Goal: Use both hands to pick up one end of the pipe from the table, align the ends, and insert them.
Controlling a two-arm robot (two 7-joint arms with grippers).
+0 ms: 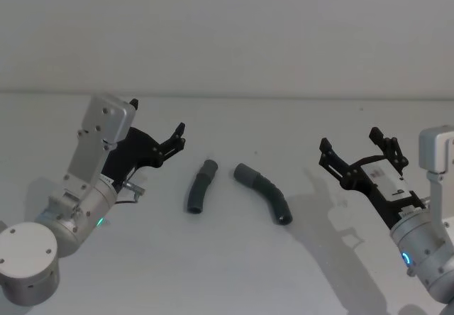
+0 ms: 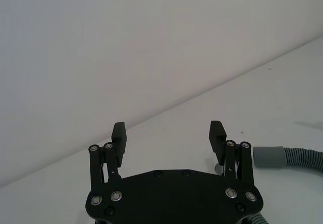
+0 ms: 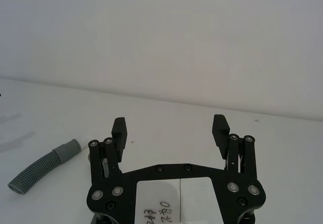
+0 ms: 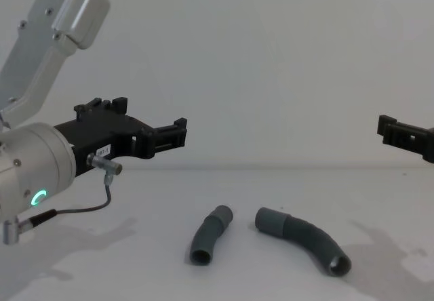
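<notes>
Head view: over your table (image 1: 227,279), the left gripper (image 1: 157,116) at frame left and the right gripper (image 1: 349,139) at frame right gape wide, empty. Between them, mid-frame, lie the long pipe (image 1: 264,191) and, just left, the short pipe (image 1: 200,194), apart.

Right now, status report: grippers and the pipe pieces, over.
Left gripper and right gripper above table, jaws open, empty. Shorter piece and longer piece lie apart between them, unjoined. Nothing blocking.

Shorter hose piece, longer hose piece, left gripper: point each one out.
shorter hose piece (image 1: 199,189), head view, ribbed middle.
longer hose piece (image 1: 267,189), head view, ribbed bend.
left gripper (image 2: 168,130), left wrist view, midway between its open fingertips.
</notes>
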